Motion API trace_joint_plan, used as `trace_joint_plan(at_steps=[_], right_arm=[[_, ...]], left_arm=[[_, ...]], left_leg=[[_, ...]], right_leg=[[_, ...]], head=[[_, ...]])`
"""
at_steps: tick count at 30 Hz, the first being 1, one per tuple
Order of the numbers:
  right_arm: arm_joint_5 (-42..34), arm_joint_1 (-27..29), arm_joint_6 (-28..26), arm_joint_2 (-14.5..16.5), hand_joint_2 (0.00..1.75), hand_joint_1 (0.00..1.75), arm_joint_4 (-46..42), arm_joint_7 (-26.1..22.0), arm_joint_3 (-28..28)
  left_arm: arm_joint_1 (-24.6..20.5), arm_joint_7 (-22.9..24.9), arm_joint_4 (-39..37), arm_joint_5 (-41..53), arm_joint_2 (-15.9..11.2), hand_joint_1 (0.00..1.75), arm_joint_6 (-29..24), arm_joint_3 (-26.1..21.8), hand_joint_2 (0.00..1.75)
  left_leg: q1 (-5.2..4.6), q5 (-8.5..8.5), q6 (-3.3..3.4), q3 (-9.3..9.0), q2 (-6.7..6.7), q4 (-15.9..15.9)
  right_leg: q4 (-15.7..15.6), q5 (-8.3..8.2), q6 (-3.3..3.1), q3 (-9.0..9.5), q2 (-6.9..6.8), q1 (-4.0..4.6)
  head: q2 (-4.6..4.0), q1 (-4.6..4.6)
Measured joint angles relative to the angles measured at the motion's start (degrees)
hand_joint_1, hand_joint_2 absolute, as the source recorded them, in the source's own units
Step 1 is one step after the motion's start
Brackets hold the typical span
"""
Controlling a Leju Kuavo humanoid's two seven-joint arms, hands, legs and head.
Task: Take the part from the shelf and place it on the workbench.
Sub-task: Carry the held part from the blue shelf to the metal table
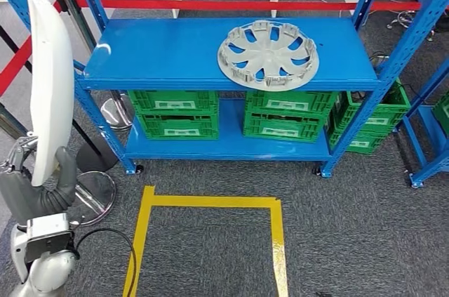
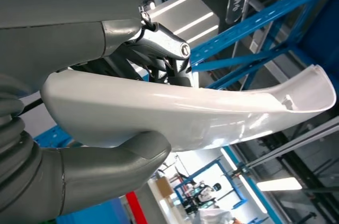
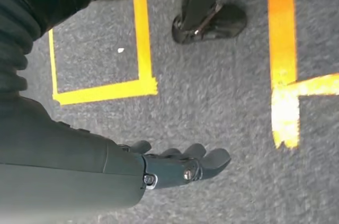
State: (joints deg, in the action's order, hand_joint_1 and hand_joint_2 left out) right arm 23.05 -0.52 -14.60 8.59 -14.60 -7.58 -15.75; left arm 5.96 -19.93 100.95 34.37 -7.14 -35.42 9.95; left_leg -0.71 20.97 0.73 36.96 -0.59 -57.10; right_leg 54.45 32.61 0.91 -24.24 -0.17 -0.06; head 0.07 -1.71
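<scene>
The blue shelf (image 1: 175,55) stands across the head view on grey carpet (image 1: 344,234), its top board carrying a grey wheel cover (image 1: 269,54) toward the right half, lying flat. Green crates (image 1: 175,113) sit on the lower board, two stacked on the left and two on the right, with more green crates beside the shelf's right post. A red barrier tape (image 1: 222,5) runs behind the shelf. On the carpet in front, yellow floor tape (image 1: 212,202) marks out a square outline.

The white part (image 1: 50,79), a long curved glossy panel, is off the shelf and held upright at the left edge of the head view, well apart from the wheel cover. The left hand (image 1: 39,195) grips it near its lower end. In the left wrist view the part (image 2: 188,110) runs out from the hand (image 2: 100,102), the thick grey thumb pressed against one face and the fingers (image 2: 163,44) closed over the other, so the panel is clamped between them.

The right hand (image 3: 176,167) hangs over the carpet near the yellow tape, holding nothing, its fingers stretched out and slightly apart
</scene>
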Motion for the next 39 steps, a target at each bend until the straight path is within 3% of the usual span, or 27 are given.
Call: trace_joint_plan(at_steps=[1,2,5,6,7,8,9,10,12,14,16,17,20,21,22,24,25,26,28,29,31,32,34,36,37,38,39], right_arm=[[0.0,0.0,0.0,0.1,1.75,0.0,0.0,0.1,0.0],[0.0,0.1,0.1,0.1,1.75,0.0,0.0,0.2,0.0],[0.0,0.1,0.2,0.4,1.75,0.0,0.1,0.2,-0.1],[0.0,0.1,0.2,0.4,1.75,0.0,0.1,0.2,-0.1],[0.0,0.0,0.2,0.4,1.75,0.0,0.1,0.3,-0.1],[0.0,0.0,0.2,0.4,1.75,0.0,0.1,0.3,-0.1],[0.0,0.0,0.2,0.5,1.75,0.0,0.1,0.3,-0.1],[0.0,-0.1,0.2,0.5,1.75,0.0,0.1,0.3,-0.1],[0.0,-0.1,0.2,0.6,1.75,0.0,0.0,0.2,-0.1],[-0.2,-0.2,0.1,0.6,1.75,0.0,0.0,-0.2,-0.1],[-0.4,0.0,0.1,0.7,1.75,0.0,-0.1,-0.6,-0.2],[-0.5,0.1,0.1,0.7,1.75,0.0,-0.1,-0.7,-0.2],[-0.6,0.3,0.1,0.7,1.75,0.0,-0.3,-0.8,-0.3],[-0.6,0.3,0.1,0.7,1.75,0.0,-0.3,-0.8,-0.3],[-0.6,0.3,0.1,0.7,1.75,0.0,-0.4,-0.8,-0.3],[-0.6,0.3,0.1,0.7,1.75,0.0,-0.4,-0.8,-0.3],[-0.7,0.3,0.1,0.7,1.75,0.0,-0.5,-0.8,-0.3],[-0.8,0.3,0.1,0.7,1.75,0.0,-0.7,-1.0,-0.3],[-1.2,0.2,0.1,0.7,1.75,0.0,-1.3,-1.7,-0.3],[-1.5,0.3,0.1,0.7,1.75,0.0,-1.8,-2.2,-0.4],[-2.6,0.8,0.6,0.9,1.75,0.0,-2.7,-2.9,-0.7],[-3.4,1.3,1.0,1.1,1.75,0.0,-3.5,-3.0,-0.9],[-4.8,2.5,2.0,1.5,1.75,0.0,-5.2,-3.2,-1.6],[-5.8,4.1,3.0,2.0,1.75,0.0,-7.7,-2.9,-2.3],[-6.2,5.0,3.5,2.3,1.75,0.0,-9.3,-2.3,-2.6],[-6.3,6.0,3.9,2.6,1.75,0.0,-11.1,-1.4,-3.0],[-6.3,7.0,4.3,3.0,1.75,0.0,-13.1,-0.2,-3.3]], left_arm=[[0.3,-0.1,0.1,-0.2,-0.1,1.75,0.0,-0.1,1.75],[0.6,-0.2,0.3,-0.4,-0.3,1.75,-0.1,-0.3,1.75],[1.2,-0.7,0.6,-1.0,-0.8,1.75,0.0,-1.0,1.75],[1.3,-0.7,0.8,-1.2,-0.8,1.75,0.0,-1.2,1.75],[1.5,-0.8,0.9,-1.3,-0.9,1.75,0.1,-1.4,1.75],[1.6,-0.8,1.0,-1.4,-1.0,1.75,0.1,-1.5,1.75],[1.7,-0.8,1.2,-1.4,-1.1,1.75,0.2,-1.6,1.75],[1.7,-0.9,1.4,-1.4,-1.2,1.75,0.2,-1.7,1.75],[1.8,-1.1,1.9,-1.4,-1.3,1.75,0.6,-1.9,1.75],[1.8,-1.4,2.1,-1.6,-1.3,1.75,1.0,-2.1,1.75],[1.9,-1.6,2.2,-1.8,-1.3,1.75,1.3,-2.2,1.75],[2.0,-1.6,2.3,-1.9,-1.2,1.75,1.4,-2.2,1.75],[2.1,-1.6,2.4,-2.0,-1.2,1.75,1.7,-2.4,1.75],[2.1,-1.6,2.4,-2.0,-1.2,1.75,1.7,-2.4,1.75],[2.1,-1.6,2.4,-2.0,-1.2,1.75,1.7,-2.4,1.75],[2.2,-1.6,2.4,-2.0,-1.1,1.75,1.8,-2.4,1.75],[2.2,-1.6,2.4,-2.0,-1.1,1.75,1.8,-2.4,1.75],[2.2,-1.6,2.4,-2.0,-1.1,1.75,1.8,-2.4,1.75],[2.3,-1.7,2.6,-2.2,-1.1,1.75,1.8,-2.5,1.75],[2.3,-1.7,2.7,-2.4,-1.1,1.75,1.9,-2.5,1.75],[2.4,-1.7,2.8,-2.8,-1.0,1.75,2.0,-2.6,1.75],[2.4,-1.7,2.8,-3.0,-1.0,1.75,2.1,-2.6,1.75],[2.5,-1.8,2.8,-3.5,-1.1,1.75,2.4,-2.7,1.75],[2.5,-1.8,2.7,-4.0,-1.2,1.75,3.0,-2.8,1.75],[2.4,-1.8,2.7,-4.2,-1.2,1.75,3.3,-2.8,1.75],[2.4,-1.9,2.7,-4.4,-1.2,1.75,3.6,-2.8,1.75],[2.3,-1.9,2.7,-4.5,-1.2,1.75,3.8,-2.8,1.75]], left_leg=[[0.11,0.42,-0.37,0.31,0.1,-0.2],[0.21,2.16,-0.8,0.78,0.22,-1.3],[0.67,11.37,-2.0,2.43,0.41,-10.4],[0.83,12.91,-2.27,2.61,0.41,-13.9],[0.99,12.93,-2.47,2.28,0.41,-16.2],[1.16,11.73,-2.61,1.18,0.41,-16.6],[1.31,10.02,-2.69,-0.8,0.41,-14.9],[1.43,8.74,-2.69,-3.58,0.44,-11.5],[1.38,9.01,-2.3,-9.23,0.54,-3.1],[1.09,10.26,-1.51,-11.2,0.63,0.9],[1.02,9.61,-0.46,-10.17,0.51,1.1],[1.06,8.99,0.14,-9.51,0.4,1.1],[1.01,6.78,1.29,-6.96,0.18,1.2],[0.91,5.99,1.37,-5.98,0.17,1.1],[0.8,5.2,1.37,-4.93,0.17,1.0],[0.62,3.75,1.23,-2.76,0.16,0.7],[0.55,3.08,1.1,-1.87,0.17,0.5],[0.41,2.51,0.91,-1.18,0.18,0.3],[0.23,1.33,0.42,-0.37,0.1,0.0],[0.22,0.71,0.11,-0.12,0.03,0.0],[0.35,-0.17,-0.56,0.36,0.07,0.1],[0.44,0.71,-0.95,0.74,0.18,-0.3],[0.69,5.83,-1.7,1.84,0.4,-4.3],[0.92,11.38,-2.28,2.79,0.41,-11.7],[1.0,12.29,-2.46,2.83,0.41,-14.7],[1.07,11.87,-2.55,2.16,0.41,-16.1],[1.13,10.54,-2.56,0.68,0.41,-15.4]], right_leg=[[0.0,-0.59,-0.37,-0.63,-0.11,-0.04],[0.0,-1.27,-0.81,-1.31,-0.27,-0.14],[0.1,-3.46,-1.55,-3.69,-0.61,-0.21],[0.3,-4.19,-1.54,-4.52,-0.66,-0.21],[0.6,-4.9,-1.47,-5.47,-0.71,-0.22],[1.0,-5.53,-1.35,-6.56,-0.73,-0.26],[1.4,-6.06,-1.18,-7.72,-0.75,-0.32],[2.0,-6.47,-0.96,-8.75,-0.75,-0.37],[3.0,-7.16,-0.37,-10.29,-0.67,-0.3],[3.5,-8.12,0.4,-11.17,-0.61,-0.25],[3.6,-8.54,1.19,-11.77,-0.5,-0.4],[4.4,-7.23,1.5,-12.24,-0.37,-0.47],[12.7,1.42,1.97,-14.68,-0.04,-0.54],[16.2,3.22,2.05,-15.23,-0.02,-0.54],[18.7,3.44,2.07,-15.14,-0.02,-0.54],[18.8,0.5,1.84,-12.7,-0.02,-0.52],[16.0,-1.08,1.57,-10.04,-0.01,-0.49],[11.8,-1.6,1.25,-6.5,0.0,-0.39],[3.2,-0.29,0.64,-0.44,0.06,-0.18],[0.8,0.43,0.41,0.98,0.12,-0.05],[-0.1,-0.03,-0.11,0.5,0.03,-0.04],[-0.1,-0.68,-0.52,-0.13,-0.13,-0.12],[-0.1,-2.05,-1.23,-1.65,-0.56,-0.27],[0.3,-3.26,-1.52,-3.14,-0.77,-0.19],[0.6,-3.82,-1.52,-4.01,-0.83,-0.15],[1.1,-4.35,-1.49,-4.97,-0.88,-0.14],[1.5,-4.79,-1.4,-6.03,-0.91,-0.14]], head=[[0.0,0.06],[0.0,0.01],[0.0,-0.34],[0.0,-0.38],[0.0,-0.4],[0.0,-0.42],[0.0,-0.43],[0.0,-0.44],[0.0,-0.49],[0.0,-0.52],[0.0,-0.48],[0.0,-0.35],[0.0,0.14],[0.0,0.25],[0.0,0.32],[0.0,0.39],[0.0,0.39],[0.0,0.39],[0.01,0.35],[0.01,0.35],[0.0,0.37],[0.0,0.34],[0.0,0.13],[0.0,-0.1],[0.0,-0.14],[0.0,-0.21],[0.0,-0.26]])
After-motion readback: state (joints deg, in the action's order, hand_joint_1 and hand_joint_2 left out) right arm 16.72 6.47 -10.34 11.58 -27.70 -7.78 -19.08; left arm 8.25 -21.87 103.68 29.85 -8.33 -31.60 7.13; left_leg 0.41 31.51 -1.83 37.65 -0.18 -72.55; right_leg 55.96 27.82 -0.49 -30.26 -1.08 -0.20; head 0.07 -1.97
